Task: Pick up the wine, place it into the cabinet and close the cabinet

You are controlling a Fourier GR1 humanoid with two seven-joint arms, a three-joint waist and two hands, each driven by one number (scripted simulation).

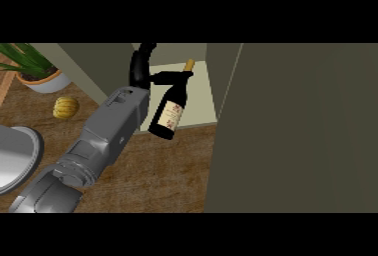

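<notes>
One robot hand (151, 75) in view, fingers curled round the neck of the wine bottle (169, 112). Bottle is in the cabinet, tilted, clear of the tabletop (162, 170), its top well inside, just past the hand. Pickup looks done. Left: release, swing the cabinet door (295, 125) shut. Door stands open right of the hand.
</notes>
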